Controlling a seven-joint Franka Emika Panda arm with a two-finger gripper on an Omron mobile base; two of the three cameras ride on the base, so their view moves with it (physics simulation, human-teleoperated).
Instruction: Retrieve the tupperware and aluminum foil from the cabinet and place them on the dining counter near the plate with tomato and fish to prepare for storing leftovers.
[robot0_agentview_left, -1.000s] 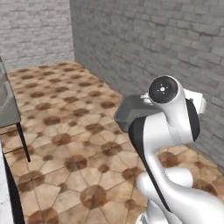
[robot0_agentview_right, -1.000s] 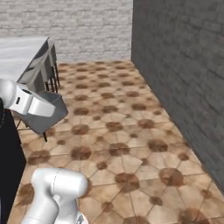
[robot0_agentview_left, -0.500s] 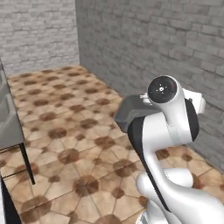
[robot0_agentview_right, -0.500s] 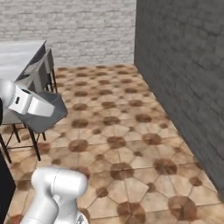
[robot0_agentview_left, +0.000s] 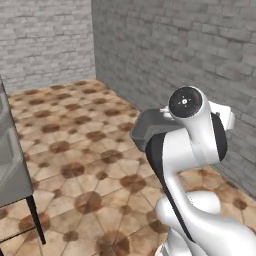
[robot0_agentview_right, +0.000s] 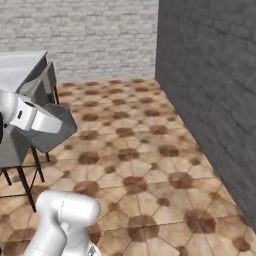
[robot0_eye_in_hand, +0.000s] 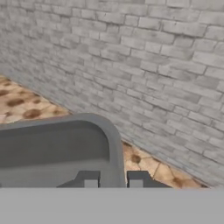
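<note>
My gripper (robot0_eye_in_hand: 113, 180) is shut on the rim of the tupperware (robot0_eye_in_hand: 57, 142), a dark grey tub with rounded corners, one fingertip on each side of its wall. The tub (robot0_agentview_left: 150, 128) hangs in the air in front of the raised white arm, well above the tiled floor. From the right it shows as a grey tub (robot0_agentview_right: 59, 131) just past the white hand. A pale slab of the dining counter (robot0_agentview_right: 17, 67) lies at the far left, with grey chairs (robot0_agentview_right: 44, 82) beside it. The aluminum foil, cabinet, plate, tomato and fish are out of view.
A grey brick wall (robot0_agentview_left: 190, 55) runs close along the right side, and a lighter brick wall (robot0_agentview_right: 90, 35) closes the far end. Brown patterned floor tiles (robot0_agentview_right: 135, 150) stretch between them. A grey chair (robot0_agentview_left: 11, 160) stands at the left edge of the left base view.
The whole picture has shifted in both base views, so the base has moved; the chairs and counter now sit nearer the left. The tub stays held in the same place against the arm.
</note>
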